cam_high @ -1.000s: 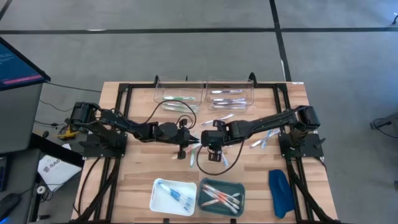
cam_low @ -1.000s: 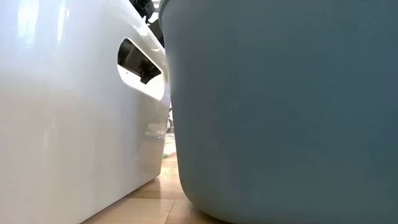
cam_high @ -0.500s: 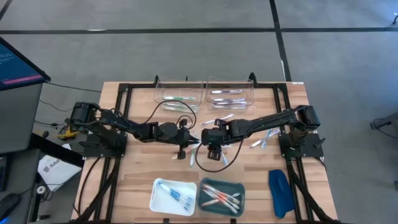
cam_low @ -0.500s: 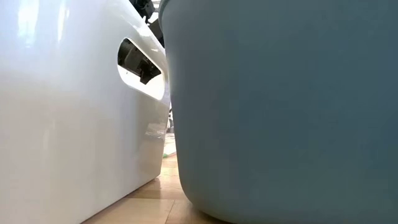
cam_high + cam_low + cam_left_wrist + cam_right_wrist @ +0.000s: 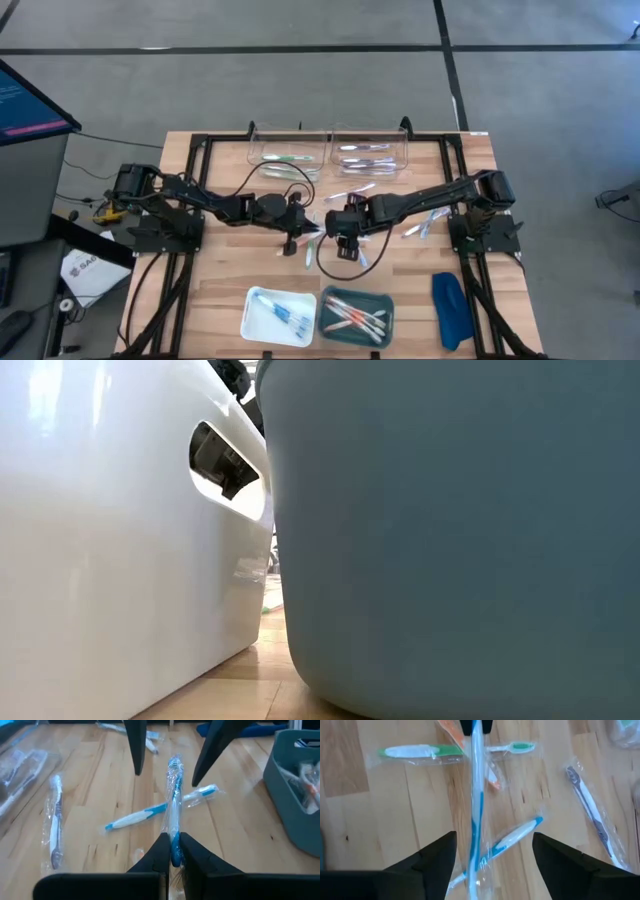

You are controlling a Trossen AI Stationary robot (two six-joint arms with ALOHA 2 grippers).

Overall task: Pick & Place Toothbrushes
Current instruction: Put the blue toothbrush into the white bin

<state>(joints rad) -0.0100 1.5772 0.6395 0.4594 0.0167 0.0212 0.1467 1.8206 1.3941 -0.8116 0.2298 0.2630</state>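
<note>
My left gripper [image 5: 170, 839] is shut on a blue-and-white toothbrush [image 5: 175, 795] in a clear wrapper, above the middle of the table [image 5: 200, 290]. The brush reaches toward my right gripper [image 5: 493, 840], which is open. That gripper's two fingers [image 5: 137, 750] stand either side of the brush's free end without touching it. Several more wrapped toothbrushes lie flat on the wood below: a blue one [image 5: 155, 811], a green one [image 5: 415, 752], a purple one [image 5: 590, 805]. My left gripper pinches one end of the toothbrush [image 5: 173, 851] between its two fingers, wrapper and all. The fingers come from the table's left, slanting a little downward, and the brush runs on in line with them. It is lifted clear of the table, its free end [image 5: 473, 870] toward the table's right.
A white tray [image 5: 277, 315] with blue brushes and a teal tray [image 5: 355, 315] with pink ones stand at the near edge, filling the low view. Two clear bins [image 5: 285, 150] [image 5: 372, 150] are at the far edge. A dark-blue oblong object [image 5: 450, 308] lies near right.
My right gripper has opened wide in place and let go of the toothbrush's free end. The brush stays lifted in my left gripper, which has kept still.
</note>
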